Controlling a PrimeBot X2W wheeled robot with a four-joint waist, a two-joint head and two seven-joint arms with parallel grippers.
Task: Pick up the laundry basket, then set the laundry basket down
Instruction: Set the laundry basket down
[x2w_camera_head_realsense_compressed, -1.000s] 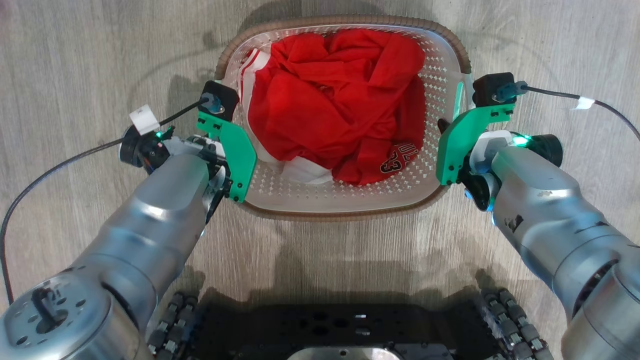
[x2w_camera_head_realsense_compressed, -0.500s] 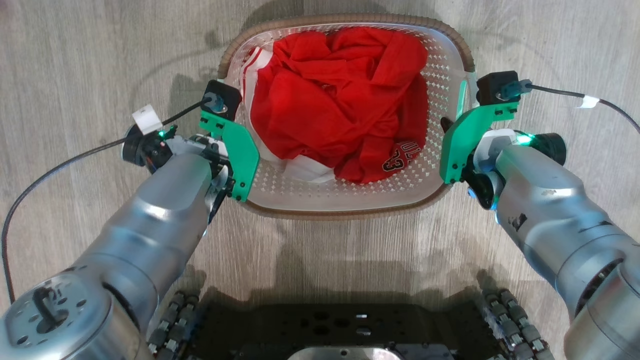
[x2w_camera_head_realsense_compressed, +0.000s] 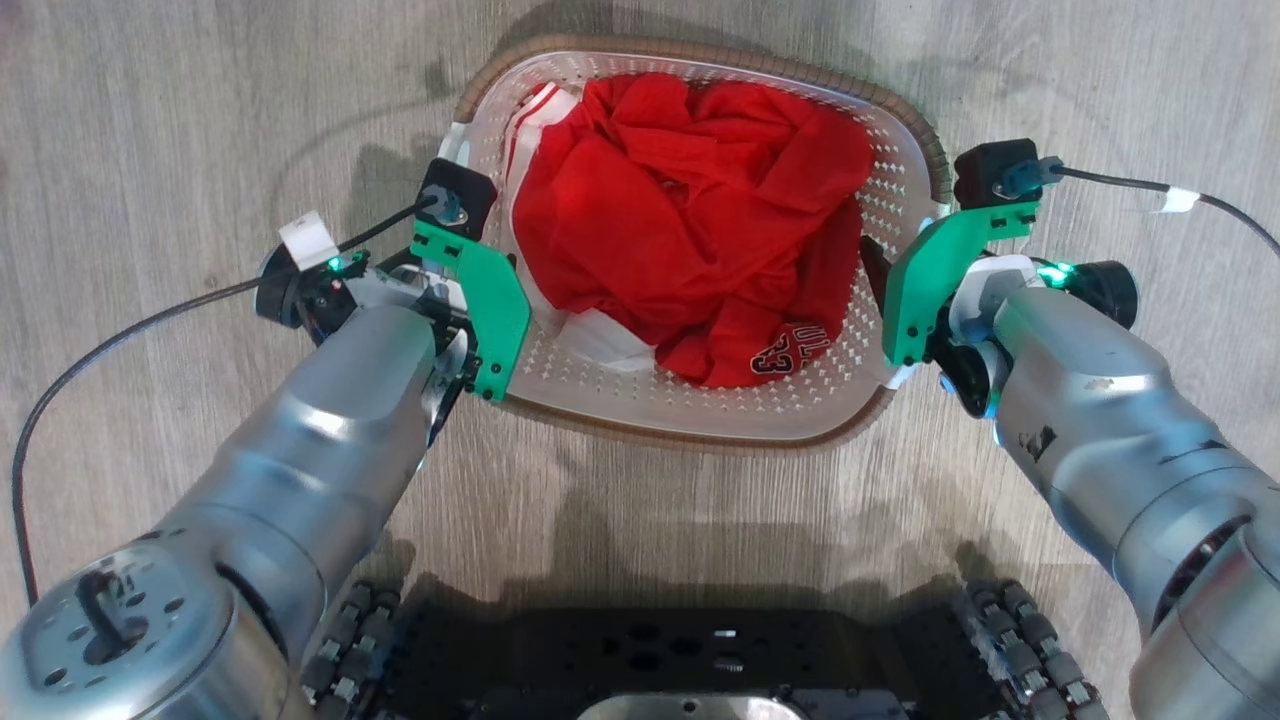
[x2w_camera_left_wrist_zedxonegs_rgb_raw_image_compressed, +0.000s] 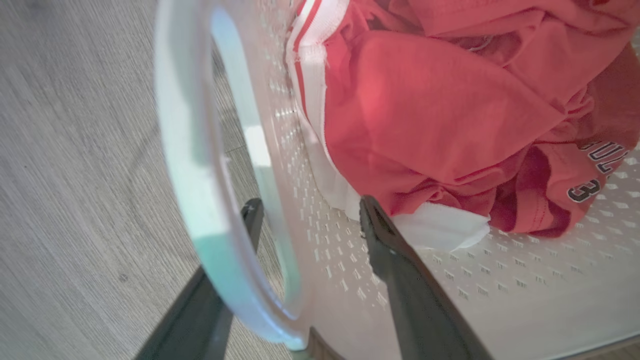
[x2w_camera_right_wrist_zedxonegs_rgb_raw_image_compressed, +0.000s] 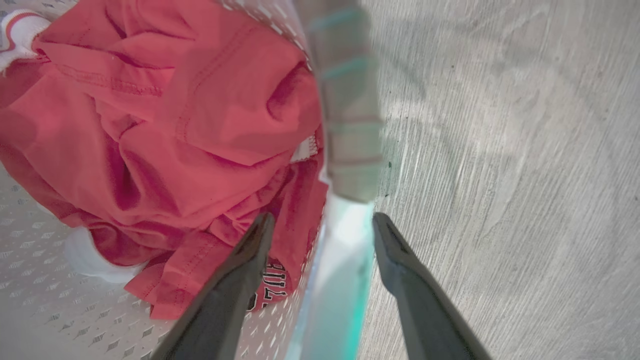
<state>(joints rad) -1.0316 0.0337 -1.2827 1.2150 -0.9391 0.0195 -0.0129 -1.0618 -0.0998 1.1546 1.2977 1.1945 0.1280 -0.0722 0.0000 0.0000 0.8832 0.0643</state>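
Closest to me is the robot's dark base (x2w_camera_head_realsense_compressed: 690, 650), with one forearm reaching out on each side of it. The left hand (x2w_camera_left_wrist_zedxonegs_rgb_raw_image_compressed: 311, 202) is spread wide, not clamping. One finger is outside the left handle (x2w_camera_left_wrist_zedxonegs_rgb_raw_image_compressed: 200, 150) and the other is inside, against the perforated wall. The right hand (x2w_camera_right_wrist_zedxonegs_rgb_raw_image_compressed: 322, 217) is spread just as wide, with the right handle (x2w_camera_right_wrist_zedxonegs_rgb_raw_image_compressed: 340, 270) standing free between its fingers.

The laundry basket (x2w_camera_head_realsense_compressed: 600, 385) lies straight ahead between the two hands, and I judge it to be resting on the wood floor (x2w_camera_head_realsense_compressed: 150, 120). Its long axis runs hand to hand, skewed a little from square to me. Neither arm is nearer, since each is already at its own end.

By my count there is one basket with two handles, and two hands. Inside is one heap of red jersey cloth (x2w_camera_head_realsense_compressed: 690, 210) with white trim, and I cannot tell how many garments make it up.

Any coming move turns on the handles. Each sits between its hand's fingers, so closing would take them and raising the hands straight up would clear them.
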